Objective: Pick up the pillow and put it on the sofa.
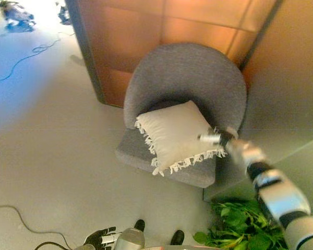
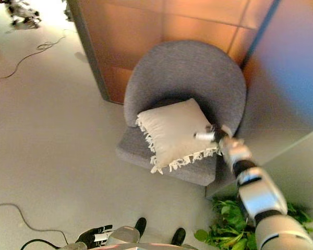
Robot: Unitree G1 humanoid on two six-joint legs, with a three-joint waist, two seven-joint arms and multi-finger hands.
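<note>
A cream pillow [image 1: 175,134] with fringed edges lies on the seat of a round grey armchair [image 1: 188,78], leaning against its backrest. My right hand [image 1: 219,139] reaches in from the lower right and touches the pillow's right edge; its fingers look extended, and part of the hand is blurred. The pillow also shows in the right eye view [image 2: 172,131], with the right hand [image 2: 213,135] at its right corner. My left hand [image 1: 100,237] hangs low at the bottom edge, fingers relaxed and empty.
A wooden panel wall [image 1: 161,26] stands behind the chair. A green plant [image 1: 240,229] sits at the lower right beside a grey ledge [image 1: 297,156]. A cable [image 1: 26,57] trails on the floor at the upper left.
</note>
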